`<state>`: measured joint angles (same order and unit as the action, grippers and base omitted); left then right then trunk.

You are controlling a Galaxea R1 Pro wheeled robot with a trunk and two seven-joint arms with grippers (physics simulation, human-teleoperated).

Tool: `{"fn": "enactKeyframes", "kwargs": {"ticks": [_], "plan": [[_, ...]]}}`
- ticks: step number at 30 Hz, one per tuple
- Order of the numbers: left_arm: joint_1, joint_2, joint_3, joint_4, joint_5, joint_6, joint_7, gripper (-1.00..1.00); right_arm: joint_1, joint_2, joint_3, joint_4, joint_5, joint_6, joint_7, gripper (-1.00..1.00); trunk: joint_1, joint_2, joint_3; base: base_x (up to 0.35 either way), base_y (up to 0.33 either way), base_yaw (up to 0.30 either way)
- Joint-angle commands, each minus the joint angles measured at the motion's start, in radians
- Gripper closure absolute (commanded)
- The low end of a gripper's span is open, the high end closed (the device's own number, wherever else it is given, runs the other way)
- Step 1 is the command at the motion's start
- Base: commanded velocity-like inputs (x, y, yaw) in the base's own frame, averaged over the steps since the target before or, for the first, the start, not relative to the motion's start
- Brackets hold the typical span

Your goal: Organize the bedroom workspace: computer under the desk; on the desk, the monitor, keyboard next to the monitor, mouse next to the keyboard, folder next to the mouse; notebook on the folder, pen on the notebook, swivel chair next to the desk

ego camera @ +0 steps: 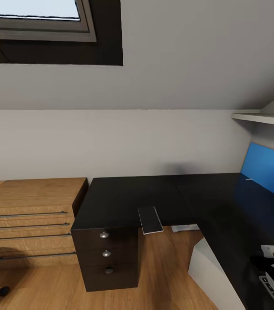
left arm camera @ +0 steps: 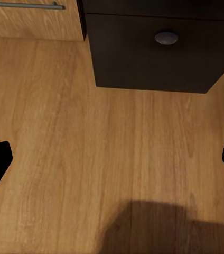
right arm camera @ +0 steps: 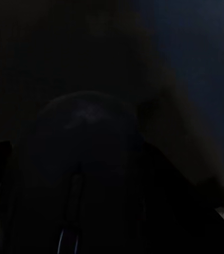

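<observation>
One desk point(ego camera: 154, 196) stands in the corner, its glossy black top running in an L along two walls, with one bright blue back panel point(ego camera: 268, 172) at the right. On the top near its front edge lies one small thin notebook point(ego camera: 150, 220), its near corner jutting just past the rim. Under the desk's left end sits one black drawer unit point(ego camera: 107, 258) with three round knobs, and just beside that one light wooden chest point(ego camera: 29, 219) with four long bar handles. A pale boxy shape point(ego camera: 210, 269), perhaps the computer, stands on the floor under the right wing. The right gripper point(ego camera: 272, 269) hangs low over the black top at the lower right; in its wrist camera a rounded dark mouse point(right arm camera: 88, 153) sits between the fingers, but it is too dark there and I cannot tell whether they grip it. The left gripper point(left arm camera: 112, 159) has its fingertips spread wide over bare wood-plank floor point(left arm camera: 64, 132). Pale grey walls rise to a sloped ceiling with one dark-framed skylight point(ego camera: 38, 21).
</observation>
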<state>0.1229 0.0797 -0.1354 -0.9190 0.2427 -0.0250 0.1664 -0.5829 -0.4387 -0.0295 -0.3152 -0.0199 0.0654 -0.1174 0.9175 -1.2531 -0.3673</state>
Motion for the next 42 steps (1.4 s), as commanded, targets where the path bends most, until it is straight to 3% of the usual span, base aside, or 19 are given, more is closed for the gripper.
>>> {"fn": "enactKeyframes", "kwargs": {"ticks": [1,13,14,31,40,42], "plan": [[0.0,0.002,-0.006,-0.001,0.01,-0.003,0.008,-1.0,0.0,0.0,-0.003,-0.003,-0.005,0.005,0.003,1.0,0.0,-0.001,-0.001,0.0,0.0,0.0],[0.0,0.004,0.0,0.008,0.01,-0.003,0.008,-1.0,0.0,0.002,-0.003,-0.002,-0.005,0.005,0.002,1.0,0.0,-0.001,-0.001,0.037,0.0,0.0],[0.0,0.004,0.0,0.008,0.01,-0.003,0.008,-1.0,0.0,0.002,-0.003,-0.002,-0.005,0.005,0.002,-1.0,0.0,-0.001,-0.001,0.005,0.0,0.0],[0.0,0.004,0.0,0.009,0.01,-0.003,0.008,-1.0,0.0,0.002,-0.003,-0.006,-0.006,-0.006,0.002,-1.0,0.0,-0.001,-0.001,0.0,0.0,0.0],[0.0,0.003,0.0,0.009,0.01,-0.003,0.008,-1.0,0.0,0.002,-0.009,-0.034,-0.014,-0.08,0.009,-1.0,0.0,-0.001,-0.001,0.0,0.0,0.0],[0.0,0.004,0.0,0.009,0.01,-0.003,0.008,-1.0,0.0,0.014,-0.013,-0.067,-0.019,-0.107,0.01,-1.0,0.0,-0.001,-0.001,0.0,0.0,0.0]]}}
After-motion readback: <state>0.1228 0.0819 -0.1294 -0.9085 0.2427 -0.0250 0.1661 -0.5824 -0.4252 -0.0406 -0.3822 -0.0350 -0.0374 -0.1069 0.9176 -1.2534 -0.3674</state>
